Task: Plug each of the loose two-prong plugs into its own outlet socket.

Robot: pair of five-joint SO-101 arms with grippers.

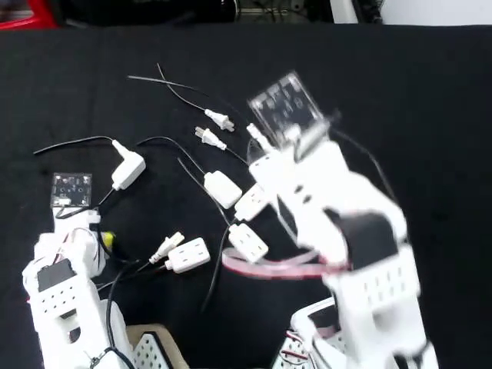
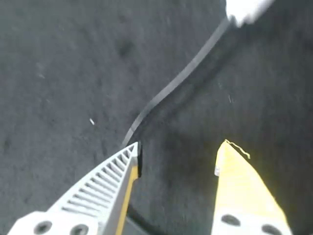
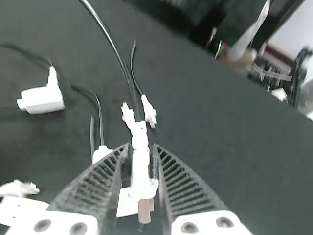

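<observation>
Pinching plug (image 3: 139, 142) lengthwise, prongs pointing back toward palm.

Sockets (image 1: 188, 254) & cords (image 1: 192, 175) clutter table (image 1: 430, 92) centre; room to pass along far edge & right side.

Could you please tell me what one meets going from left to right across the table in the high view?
Left arm → white angled adapter → outlet socket → right arm, its gripper shut on a plug.
</observation>
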